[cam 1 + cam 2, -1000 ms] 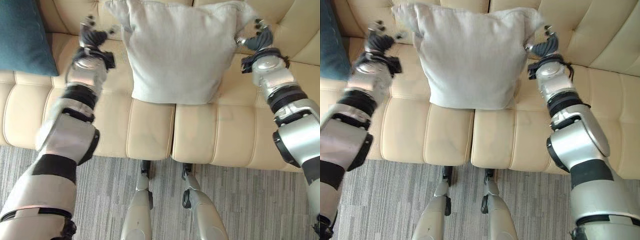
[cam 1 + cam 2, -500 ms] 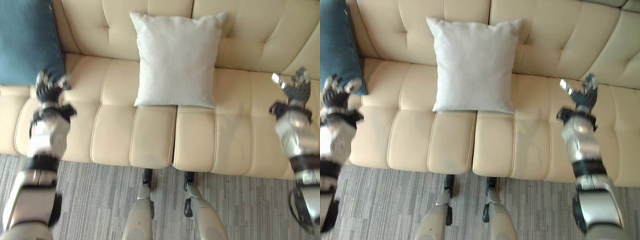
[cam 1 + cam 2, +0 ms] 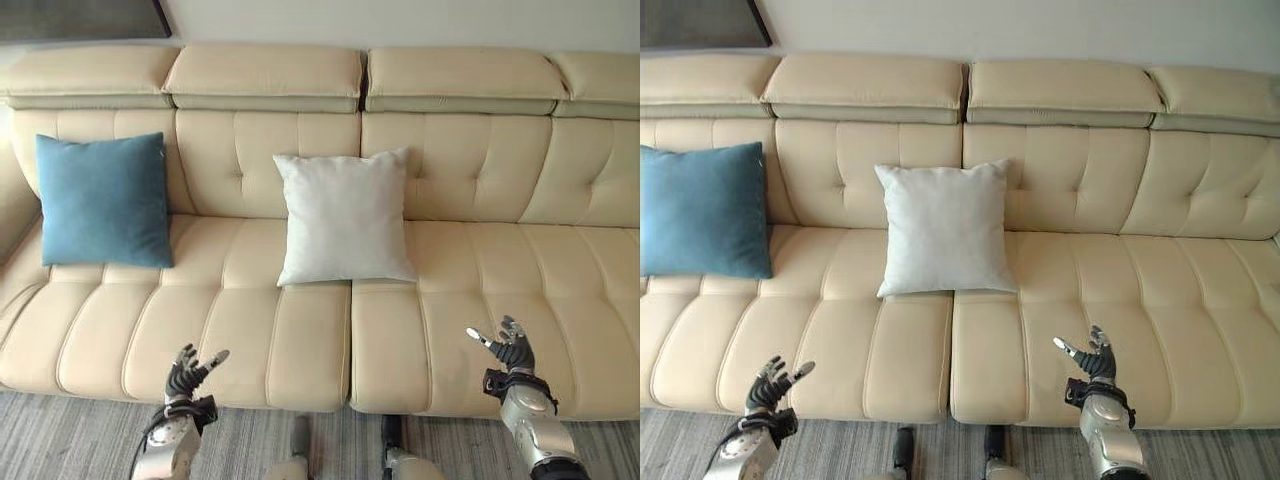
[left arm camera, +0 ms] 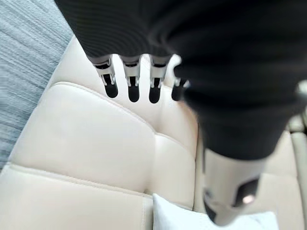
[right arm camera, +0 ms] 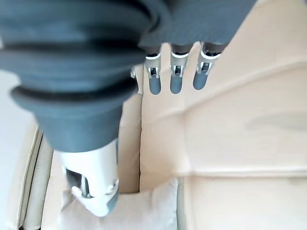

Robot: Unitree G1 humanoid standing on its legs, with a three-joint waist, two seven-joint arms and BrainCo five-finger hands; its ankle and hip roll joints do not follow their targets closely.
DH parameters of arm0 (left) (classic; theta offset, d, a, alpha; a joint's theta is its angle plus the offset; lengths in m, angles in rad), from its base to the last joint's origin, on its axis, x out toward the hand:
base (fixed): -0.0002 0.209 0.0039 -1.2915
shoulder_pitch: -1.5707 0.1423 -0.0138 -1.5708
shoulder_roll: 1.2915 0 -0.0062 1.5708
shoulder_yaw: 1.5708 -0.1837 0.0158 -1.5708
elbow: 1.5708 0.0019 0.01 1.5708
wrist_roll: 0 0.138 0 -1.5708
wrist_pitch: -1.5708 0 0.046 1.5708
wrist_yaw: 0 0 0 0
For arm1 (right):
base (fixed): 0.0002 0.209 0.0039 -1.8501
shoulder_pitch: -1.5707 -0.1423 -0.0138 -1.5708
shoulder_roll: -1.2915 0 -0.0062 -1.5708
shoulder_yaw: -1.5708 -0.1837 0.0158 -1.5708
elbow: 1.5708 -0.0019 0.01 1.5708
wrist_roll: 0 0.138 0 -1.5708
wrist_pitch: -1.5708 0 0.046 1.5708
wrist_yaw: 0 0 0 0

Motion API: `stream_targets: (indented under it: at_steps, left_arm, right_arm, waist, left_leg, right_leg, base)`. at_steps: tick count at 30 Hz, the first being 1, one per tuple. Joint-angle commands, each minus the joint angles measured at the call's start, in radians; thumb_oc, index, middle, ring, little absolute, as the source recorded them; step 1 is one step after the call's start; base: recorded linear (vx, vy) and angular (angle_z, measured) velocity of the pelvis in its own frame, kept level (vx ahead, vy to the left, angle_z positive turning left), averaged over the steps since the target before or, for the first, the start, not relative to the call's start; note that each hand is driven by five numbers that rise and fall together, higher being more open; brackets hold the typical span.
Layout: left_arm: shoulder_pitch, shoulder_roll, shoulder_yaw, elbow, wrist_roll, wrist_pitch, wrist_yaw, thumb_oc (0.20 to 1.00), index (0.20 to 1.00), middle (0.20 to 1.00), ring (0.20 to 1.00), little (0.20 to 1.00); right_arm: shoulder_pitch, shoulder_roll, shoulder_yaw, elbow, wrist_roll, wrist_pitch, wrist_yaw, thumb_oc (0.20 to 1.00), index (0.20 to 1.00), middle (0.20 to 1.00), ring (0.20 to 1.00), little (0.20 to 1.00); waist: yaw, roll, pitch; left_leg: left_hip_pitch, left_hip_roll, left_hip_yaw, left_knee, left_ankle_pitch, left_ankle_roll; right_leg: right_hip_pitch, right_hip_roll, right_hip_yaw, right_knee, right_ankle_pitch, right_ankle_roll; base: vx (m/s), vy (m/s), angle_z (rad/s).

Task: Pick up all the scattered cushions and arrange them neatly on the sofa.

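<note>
Hovering low at the sofa's front edge, both hands empty: left hand (image 3: 188,377) has its fingers (image 4: 130,85) straight and loosely spread, thumb apart, touching nothing; right hand (image 3: 510,350) the same, fingers (image 5: 175,76) straight over bare seat leather, holding nothing. White cushion (image 3: 343,217) stands upright mid-sofa, leaning on the backrest, bottom edge over the centre seam, well apart from both hands. Blue cushion (image 3: 103,199) stands upright against the backrest at the left end, near the armrest. Sofa (image 3: 480,270) right half is bare. No other cushion visible on the seat or on the grey carpet (image 3: 80,440) strip in front. Judgement: both visible cushions look placed, so the step in hand is clearing the arms and checking for strays. To do it well: keep fingers relaxed and clear of the seat front so nothing snags, don't brush the white cushion since it only leans and would tip easily, scan the floor either side before calling it done. Any further cushion would best go on the bare right side, upright, pushed flat to the backrest, spacing matched to the other two.
</note>
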Motion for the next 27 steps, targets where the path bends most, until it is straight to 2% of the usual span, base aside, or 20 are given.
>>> stream_targets:
  at_steps: [1,6,9,11,13,15,17,19,23,24,26,27]
  left_arm:
    - [-0.074,0.058,-0.017,0.007,0.030,-0.027,-0.027,1.000,1.000,1.000,1.000,1.000]
    - [-0.078,0.055,-0.078,-0.036,0.087,-0.021,-0.053,1.000,1.000,1.000,1.000,1.000]
    - [-0.102,0.057,-0.086,-0.046,0.094,-0.027,-0.043,1.000,1.000,1.000,1.000,1.000]
    - [-0.104,0.065,-0.086,-0.067,0.103,-0.028,-0.042,1.000,1.000,1.000,1.000,1.000]
    - [-0.100,0.070,-0.090,-0.079,0.107,-0.024,-0.053,1.000,1.000,1.000,1.000,1.000]
    - [-0.096,0.068,-0.087,-0.076,0.096,-0.023,-0.054,1.000,1.000,1.000,1.000,1.000]
    - [-0.089,0.064,-0.083,-0.076,0.085,-0.020,-0.056,1.000,1.000,1.000,1.000,1.000]
    - [-0.081,0.046,-0.077,-0.078,0.038,-0.016,-0.057,1.000,1.000,1.000,1.000,1.000]
    - [-0.071,0.043,-0.066,-0.101,0.035,-0.013,-0.051,1.000,1.000,1.000,1.000,1.000]
    - [-0.075,0.040,-0.074,-0.107,0.030,-0.010,-0.049,1.000,1.000,1.000,1.000,1.000]
    - [-0.075,0.039,-0.079,-0.111,0.030,-0.010,-0.050,1.000,1.000,1.000,1.000,1.000]
    - [-0.085,0.037,-0.086,-0.118,0.030,-0.008,-0.047,1.000,1.000,1.000,1.000,1.000]
  right_arm:
    - [-0.079,-0.042,0.006,-0.008,0.004,-0.039,0.031,1.000,1.000,1.000,1.000,1.000]
    - [-0.078,-0.049,0.038,-0.001,-0.032,-0.030,0.046,1.000,1.000,1.000,1.000,1.000]
    - [-0.087,-0.038,0.049,0.004,-0.047,-0.028,0.036,1.000,1.000,1.000,1.000,1.000]
    - [-0.090,-0.037,0.057,0.006,-0.056,-0.025,0.033,1.000,1.000,1.000,1.000,1.000]
    - [-0.083,-0.036,0.069,0.013,-0.057,-0.030,0.040,1.000,1.000,1.000,1.000,1.000]
    - [-0.080,-0.035,0.075,0.016,-0.059,-0.029,0.042,1.000,1.000,1.000,1.000,1.000]
    - [-0.078,-0.034,0.081,0.014,-0.066,-0.024,0.049,1.000,1.000,1.000,1.000,1.000]
    - [-0.072,-0.027,0.103,0.015,-0.090,-0.013,0.056,1.000,1.000,1.000,1.000,1.000]
    - [-0.074,-0.023,0.122,0.010,-0.096,-0.005,0.054,1.000,1.000,1.000,1.000,1.000]
    - [-0.072,-0.023,0.130,0.001,-0.091,-0.006,0.054,1.000,1.000,1.000,1.000,1.000]
    - [-0.068,-0.025,0.134,-0.007,-0.087,-0.008,0.055,1.000,1.000,1.000,1.000,1.000]
    - [-0.064,-0.025,0.139,-0.022,-0.072,-0.017,0.053,1.000,1.000,1.000,1.000,1.000]
  waist:
    - [0.001,-0.027,-0.007]
    - [-0.005,-0.030,0.001]
    - [-0.014,-0.027,0.025]
    - [-0.010,-0.018,0.038]
    - [0.002,-0.004,0.034]
    - [0.008,-0.006,0.033]
    - [0.016,-0.007,0.025]
    - [0.042,-0.025,0.004]
    - [0.062,-0.036,-0.001]
    - [0.060,-0.035,0.007]
    - [0.057,-0.031,0.015]
    - [0.052,-0.021,0.040]
  left_leg:
    - [0.063,-0.022,0.001,0.000,-0.124,0.003]
    - [0.073,-0.039,0.004,0.000,-0.127,0.017]
    - [0.054,-0.041,0.021,0.000,-0.114,0.024]
    - [0.039,-0.030,0.039,0.000,-0.102,0.031]
    - [0.019,-0.019,0.063,0.000,-0.087,0.038]
    - [0.021,-0.019,0.073,0.000,-0.086,0.041]
    - [0.014,-0.019,0.085,0.000,-0.082,0.042]
    - [-0.021,-0.023,0.117,0.012,-0.063,0.041]
    - [-0.054,-0.008,0.144,0.026,-0.035,0.027]
    - [-0.073,0.011,0.142,0.039,-0.002,0.015]
    - [-0.082,0.020,0.136,0.042,0.014,0.006]
    - [-0.107,0.038,0.123,0.043,0.054,-0.019]
  right_leg:
    - [0.096,-0.040,-0.016,0.007,-0.115,0.094]
    - [0.086,-0.054,-0.011,0.036,-0.104,0.103]
    - [0.026,-0.057,0.014,0.080,-0.063,0.119]
    - [0.012,-0.049,0.016,0.137,-0.098,0.109]
    - [0.042,-0.031,0.015,0.236,-0.180,0.086]
    - [0.058,-0.029,0.020,0.272,-0.206,0.086]
    - [0.075,-0.025,0.022,0.275,-0.216,0.084]
    - [0.156,-0.014,0.016,0.223,-0.236,0.086]
    - [0.190,-0.003,0.002,0.127,-0.267,0.065]
    - [0.196,0.028,0.017,0.094,-0.284,0.040]
    - [0.199,0.044,0.016,0.079,-0.287,0.028]
    - [0.194,0.072,0.011,0.071,-0.294,0.010]
  base:
    - [-0.04,0.096,-0.08]
    - [-0.08,0.096,-0.08]
    - [-0.18,0.040,-0.09]
    - [-0.23,0.031,-0.22]
    - [-0.19,0.043,-0.42]
    - [-0.11,0.000,-0.39]
    - [-0.11,-0.040,-0.18]
    - [-0.20,-0.116,-0.23]
    - [-0.18,-0.145,-0.56]
    - [-0.18,-0.199,-0.20]
    - [-0.20,-0.197,0.05]
    - [-0.16,-0.129,0.11]
